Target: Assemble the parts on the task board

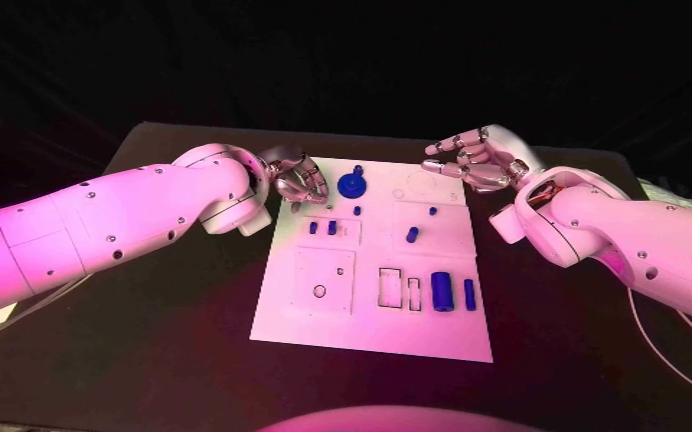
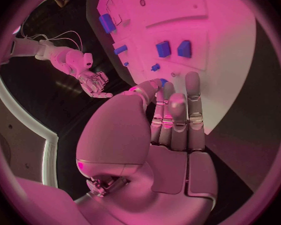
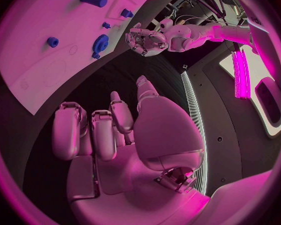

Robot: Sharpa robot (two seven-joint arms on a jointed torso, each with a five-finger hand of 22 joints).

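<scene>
White task board (image 1: 378, 332) at mid-table, blue parts on its surface, round blue disc (image 1: 353, 188) near its far edge, left hand (image 1: 299, 180) beside that disc, fingers loosely curled and empty, right hand (image 1: 473, 160) off the far right corner, fingers spread, holding nothing

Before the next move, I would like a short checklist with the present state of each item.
1. Left hand holds nothing: ok, fingers apart in its wrist view.
2. Right hand holds nothing: ok.
3. Round blue part within the left hand's reach: ok, it lies just beside the fingers.
4. Task board flat on the table: ok.
5. Rectangular slots free: ok.
6. Blue cylinders lying still: ok.
</scene>
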